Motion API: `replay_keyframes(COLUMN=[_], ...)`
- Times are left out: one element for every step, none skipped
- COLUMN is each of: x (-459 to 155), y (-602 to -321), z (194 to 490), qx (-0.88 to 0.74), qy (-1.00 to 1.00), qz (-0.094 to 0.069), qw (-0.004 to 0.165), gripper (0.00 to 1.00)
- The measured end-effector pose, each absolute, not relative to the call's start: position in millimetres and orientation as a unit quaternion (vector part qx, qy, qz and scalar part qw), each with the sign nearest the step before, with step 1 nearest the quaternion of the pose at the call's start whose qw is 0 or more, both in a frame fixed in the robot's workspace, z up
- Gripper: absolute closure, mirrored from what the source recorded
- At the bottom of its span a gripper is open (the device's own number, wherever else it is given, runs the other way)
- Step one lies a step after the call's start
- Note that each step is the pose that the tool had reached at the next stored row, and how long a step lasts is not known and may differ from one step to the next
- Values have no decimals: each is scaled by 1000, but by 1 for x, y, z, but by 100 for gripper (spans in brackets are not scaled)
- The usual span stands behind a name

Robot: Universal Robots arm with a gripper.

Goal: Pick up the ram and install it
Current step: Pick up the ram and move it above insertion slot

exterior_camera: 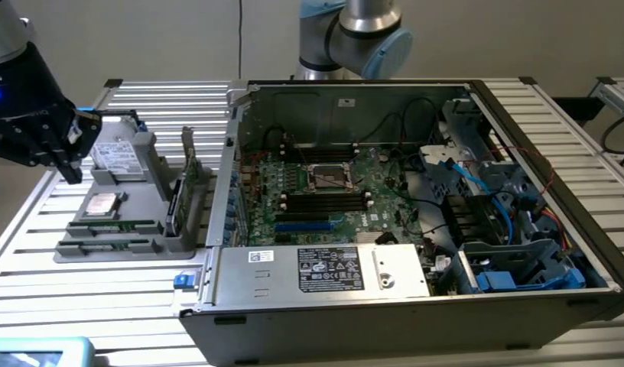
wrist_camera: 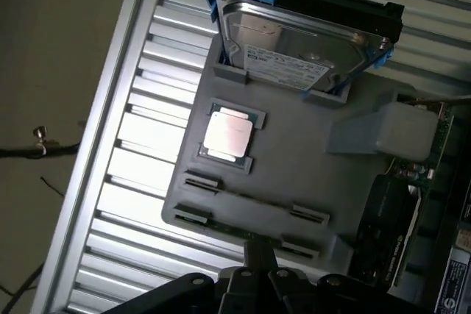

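**Pick step: tool above the parts tray, ram not lifted**

You're at the pick. The black tool (exterior_camera: 65,164) hangs over the grey plastic parts tray (exterior_camera: 123,254), clear of it and touching nothing. The tray sits on the slatted aluminium desk (exterior_camera: 88,306), by the desk edge on the exterior view's left. Tool open or closed: closed. It looks to be carrying nothing.

The ram (exterior_camera: 113,227), a long thin green circuit-board stick, sits in grey holders at the tray end nearest the desk's front edge. A second stick (exterior_camera: 103,246) of the same kind lies just beside it, closer to that edge. In the wrist view the ram (wrist_camera: 254,202) lies beyond the square silver processor chip (wrist_camera: 228,134) from the boxy silver hard drive (wrist_camera: 309,42).

My read: the pick needs the tool squared to the stick's long sides and coming down between the end holders, clear of its neighbour.

The open black computer case (exterior_camera: 394,329) fills the desk's middle, green motherboard (exterior_camera: 378,172) face up.

Hard to make out:
- chips on either stick
- which stick is meant
- whether the black memory slots (exterior_camera: 323,200) are free
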State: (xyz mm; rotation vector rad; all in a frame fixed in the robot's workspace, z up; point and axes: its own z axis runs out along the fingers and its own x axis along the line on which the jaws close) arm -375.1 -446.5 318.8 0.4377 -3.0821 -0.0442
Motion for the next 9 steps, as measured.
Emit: replay_keyframes(x=[-375, -375, -375, -375, -375, -375, -375, -375, -375], y=[-447, -447, -447, -447, -447, -447, -447, -447, -447], z=[319, 319, 319, 318, 318, 318, 318, 318, 318], qx=[149, 158, 168, 176, 185, 194, 203, 212, 221], qy=[-989, -987, -986, -984, -983, -981, -979, -977, -975], qz=[-14, -14, -14, -14, -14, -13, -13, -13, -13], qw=[14, 14, 15, 15, 15, 15, 15, 15, 15], gripper=[89, 89, 89, 89, 89, 89, 89, 89, 89])
